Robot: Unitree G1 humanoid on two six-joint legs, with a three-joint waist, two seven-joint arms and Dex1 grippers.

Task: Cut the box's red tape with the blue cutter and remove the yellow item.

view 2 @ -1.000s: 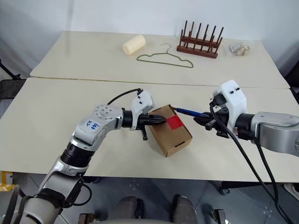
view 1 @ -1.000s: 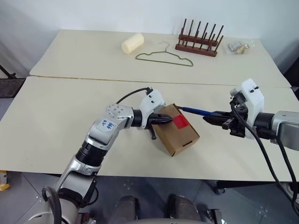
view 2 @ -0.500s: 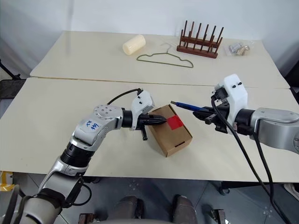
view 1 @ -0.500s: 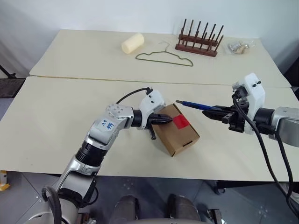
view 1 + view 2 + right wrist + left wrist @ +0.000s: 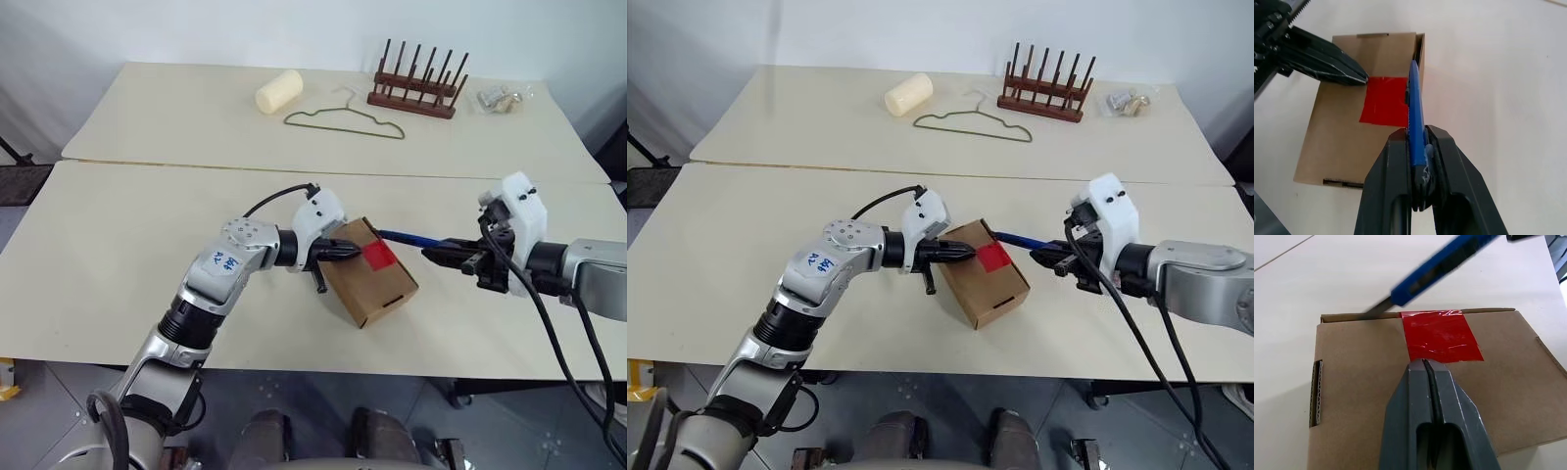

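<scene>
The brown box [image 5: 384, 291] lies shut on the near table, with the red tape [image 5: 380, 257] across its top seam. My left gripper [image 5: 356, 252] is shut, its tips resting on the box top at the tape's edge [image 5: 1442, 335]. Held out from the right, the blue cutter [image 5: 407, 237] is clamped in my right gripper [image 5: 443, 254]. Its blade end reaches the box's far edge just beside the tape [image 5: 1383, 107]. A yellow item is partly in view at the lower left.
On the far table lie a cream roll [image 5: 278, 90], a wire hanger [image 5: 345, 119], a wooden peg rack [image 5: 415, 88] and a small clear bag [image 5: 500, 98]. A seam [image 5: 196, 164] divides the two tables.
Half a second ago the cutter was lifted slightly above the box; it has dipped back down to the box's edge by the tape. The left gripper and the box have stayed put.
</scene>
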